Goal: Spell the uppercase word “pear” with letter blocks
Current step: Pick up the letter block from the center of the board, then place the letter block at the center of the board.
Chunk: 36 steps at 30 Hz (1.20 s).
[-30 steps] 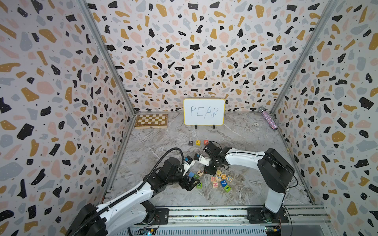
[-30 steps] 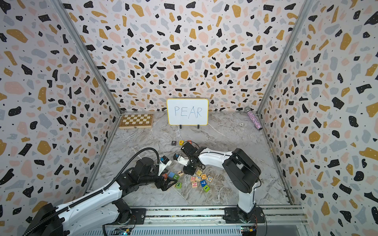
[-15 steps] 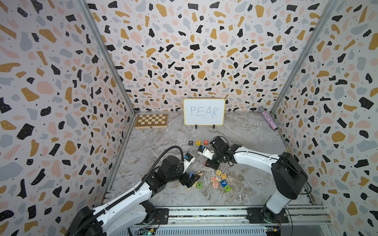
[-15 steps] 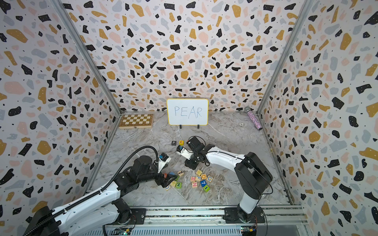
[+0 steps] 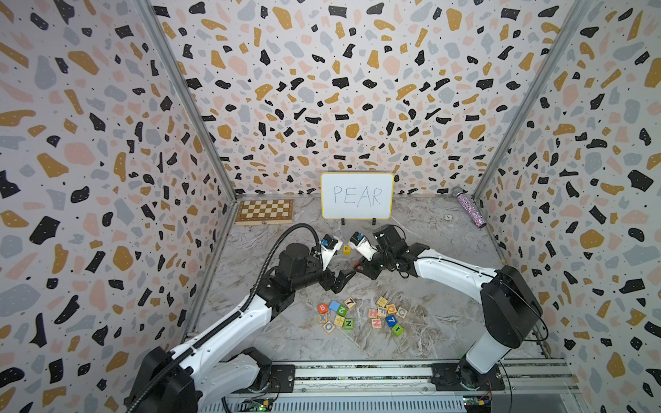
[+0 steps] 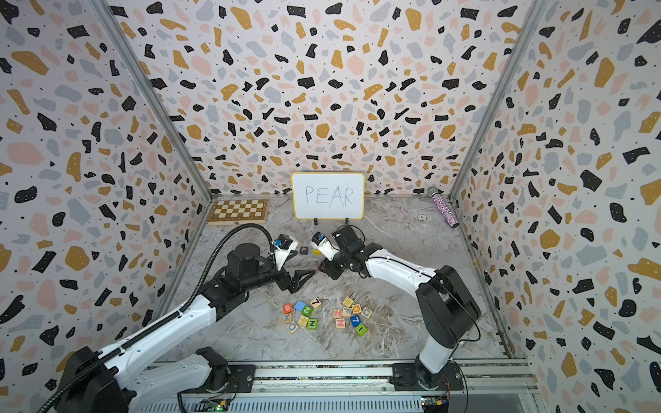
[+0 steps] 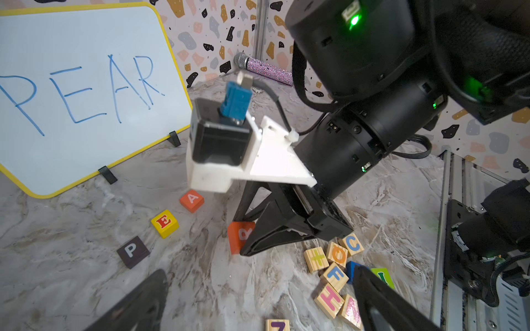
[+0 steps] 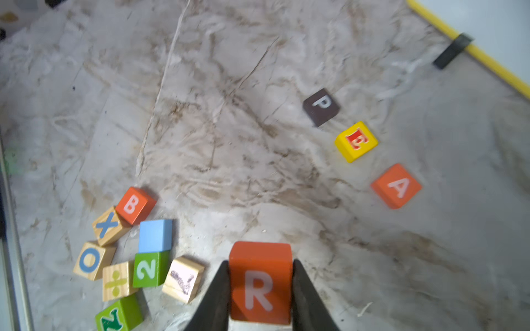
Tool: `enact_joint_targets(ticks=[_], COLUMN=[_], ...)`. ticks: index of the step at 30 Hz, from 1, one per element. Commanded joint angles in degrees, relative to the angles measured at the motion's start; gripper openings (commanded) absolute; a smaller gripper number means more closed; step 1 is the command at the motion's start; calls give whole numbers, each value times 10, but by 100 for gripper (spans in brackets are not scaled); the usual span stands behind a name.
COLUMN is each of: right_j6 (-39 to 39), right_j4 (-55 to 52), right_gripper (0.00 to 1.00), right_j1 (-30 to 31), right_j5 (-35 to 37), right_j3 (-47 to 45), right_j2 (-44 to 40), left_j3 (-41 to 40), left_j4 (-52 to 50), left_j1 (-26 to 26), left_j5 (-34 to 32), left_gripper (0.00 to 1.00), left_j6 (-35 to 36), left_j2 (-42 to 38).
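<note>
Top views: we note both arms bent low, wrists meeting mid-table. The left gripper (image 5: 342,278) is spread wide and empty.
Left wrist: P (image 7: 132,251), E (image 7: 165,223), A (image 7: 192,200) lie in a row before the whiteboard (image 7: 71,86).
Right wrist: the right gripper (image 8: 260,265) clamps R (image 8: 260,286). Last letter in hand, we judge; next, set it just past A.

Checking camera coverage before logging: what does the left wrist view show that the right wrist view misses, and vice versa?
Only left wrist: the PEAR writing on the whiteboard, a glittery microphone, the C block and F block. Only right wrist: the B block, X block and green 2 block. Both: the P block, E block and A block in a row, and the R block clamped in the jaws of the right gripper.
</note>
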Motion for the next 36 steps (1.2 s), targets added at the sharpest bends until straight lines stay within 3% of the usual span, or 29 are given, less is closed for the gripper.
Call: enact_joint_targets(ticks=[1, 5, 13, 24, 36], right_j6=[34, 52, 128, 185, 200], right_j4=[14, 6, -39, -77, -97], right_gripper=[6, 7, 6, 7, 8], right_j1=[-22, -40, -62, -115, -119], right_j5=[-6, 23, 154, 135, 125], right_j3=[27, 52, 129, 162, 199], right_j2=[8, 28, 94, 158, 213], left_j3=[24, 56, 156, 320, 348], left_j4=[45, 59, 50, -131, -187], left_j1=[13, 26, 46, 45, 31], left_j5=[23, 15, 17, 13, 13], left_gripper=[99, 99, 99, 99, 99], left_j6=[11, -2, -31, -20, -13], left_j2=[23, 68, 192, 307, 339])
